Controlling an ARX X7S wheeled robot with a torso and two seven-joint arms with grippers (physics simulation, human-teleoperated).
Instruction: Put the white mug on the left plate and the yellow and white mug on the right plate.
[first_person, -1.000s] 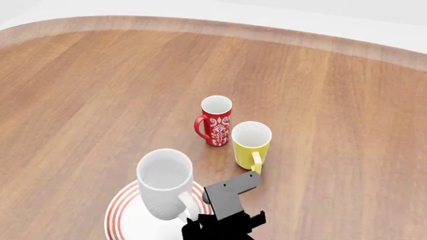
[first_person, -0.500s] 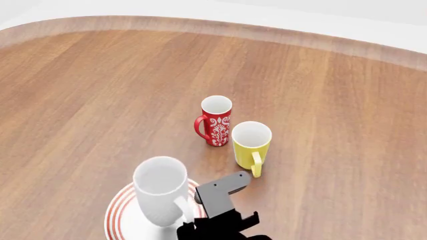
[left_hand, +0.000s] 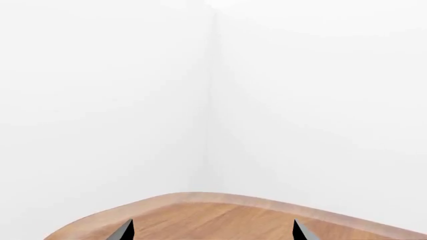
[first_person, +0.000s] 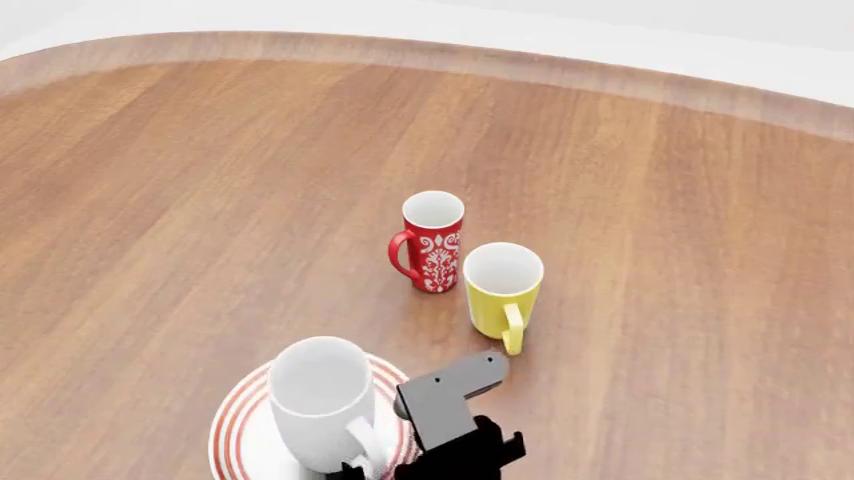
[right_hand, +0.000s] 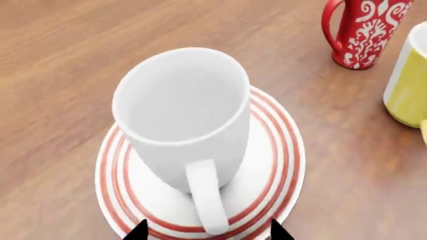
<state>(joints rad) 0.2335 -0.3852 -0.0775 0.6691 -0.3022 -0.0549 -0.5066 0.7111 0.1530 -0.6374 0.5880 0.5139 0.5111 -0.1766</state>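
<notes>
My right hand sits with its fingertips spread apart on either side of the white mug's handle, not clamped on it, while the white mug stands upright on the left plate near the bottom edge of my head view. My left hand also shows its two tips well apart, with nothing between them, pointing past the tabletop edge at a blank white wall. The yellow and white mug stands upright on bare wood just beside a red patterned mug.
</notes>
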